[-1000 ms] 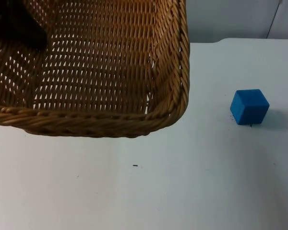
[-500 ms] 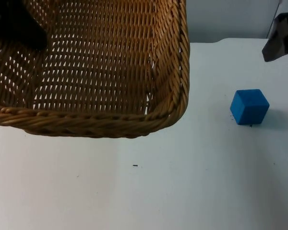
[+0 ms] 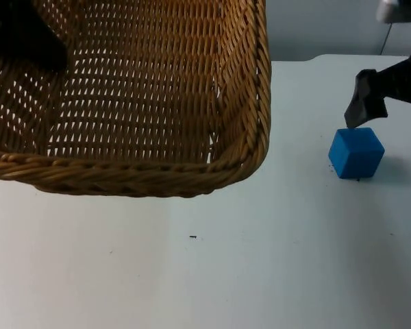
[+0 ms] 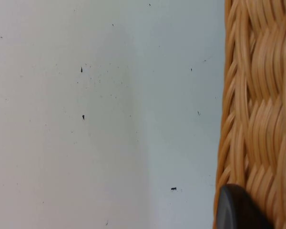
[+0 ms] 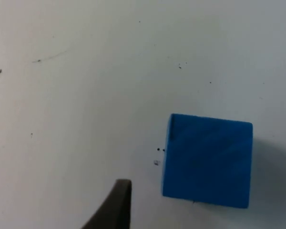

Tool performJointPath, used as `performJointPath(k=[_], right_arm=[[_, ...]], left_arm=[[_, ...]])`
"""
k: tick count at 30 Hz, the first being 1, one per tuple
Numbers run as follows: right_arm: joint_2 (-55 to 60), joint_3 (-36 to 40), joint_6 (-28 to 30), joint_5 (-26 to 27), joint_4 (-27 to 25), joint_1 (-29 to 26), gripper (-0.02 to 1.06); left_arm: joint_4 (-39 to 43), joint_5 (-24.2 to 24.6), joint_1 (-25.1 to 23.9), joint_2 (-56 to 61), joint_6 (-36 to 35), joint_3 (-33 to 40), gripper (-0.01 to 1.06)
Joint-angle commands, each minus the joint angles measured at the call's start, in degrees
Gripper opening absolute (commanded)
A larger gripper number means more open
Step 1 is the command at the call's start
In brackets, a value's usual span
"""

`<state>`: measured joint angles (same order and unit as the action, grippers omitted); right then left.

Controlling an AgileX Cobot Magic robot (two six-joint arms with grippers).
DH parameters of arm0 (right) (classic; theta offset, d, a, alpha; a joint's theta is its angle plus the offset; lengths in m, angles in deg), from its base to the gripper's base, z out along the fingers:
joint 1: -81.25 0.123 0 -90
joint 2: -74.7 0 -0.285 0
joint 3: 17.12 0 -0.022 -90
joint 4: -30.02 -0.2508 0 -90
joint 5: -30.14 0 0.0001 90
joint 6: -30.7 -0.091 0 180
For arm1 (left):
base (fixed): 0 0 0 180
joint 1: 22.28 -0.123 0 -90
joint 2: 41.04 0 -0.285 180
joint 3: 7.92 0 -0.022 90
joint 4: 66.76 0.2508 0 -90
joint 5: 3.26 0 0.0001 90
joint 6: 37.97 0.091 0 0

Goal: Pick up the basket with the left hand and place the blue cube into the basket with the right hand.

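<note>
— What carries everything here?
— A white table (image 3: 260, 274). It ends at a grey wall (image 3: 329, 27) along the upper right of the top view.
— What lies on it?
— A blue cube (image 3: 356, 152) at the right of the frame, resting flat with its shadow beside it. Some small dark specks (image 3: 192, 237) lie on the bare surface, one just below centre, a few by the cube's lower edge.

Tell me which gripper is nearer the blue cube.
Right. The right gripper hangs just above the blue cube; the left gripper holds the basket across the table.
</note>
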<state>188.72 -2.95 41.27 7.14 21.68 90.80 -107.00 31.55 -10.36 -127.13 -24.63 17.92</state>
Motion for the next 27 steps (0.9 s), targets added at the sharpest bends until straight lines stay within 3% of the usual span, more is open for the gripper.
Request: performJointPath(k=[1, 14, 27], right_arm=[[1.36, -0.63, -0.28, 2.39, -1.17, 0.22, 1.03], [7.81, -0.62, -0.28, 10.24, -3.75, 0.22, 1.03], [12.55, -7.08, -0.56, 5.9, -5.55, 2.71, 0.95]], left_arm=[[-1.52, -0.23, 0.25, 0.63, -0.42, -0.2, 0.0], [-2.89, 0.49, 0.25, -1.74, -0.42, -0.2, 0.0], [-2.89, 0.71, 0.25, -1.74, -0.42, -0.2, 0.0]])
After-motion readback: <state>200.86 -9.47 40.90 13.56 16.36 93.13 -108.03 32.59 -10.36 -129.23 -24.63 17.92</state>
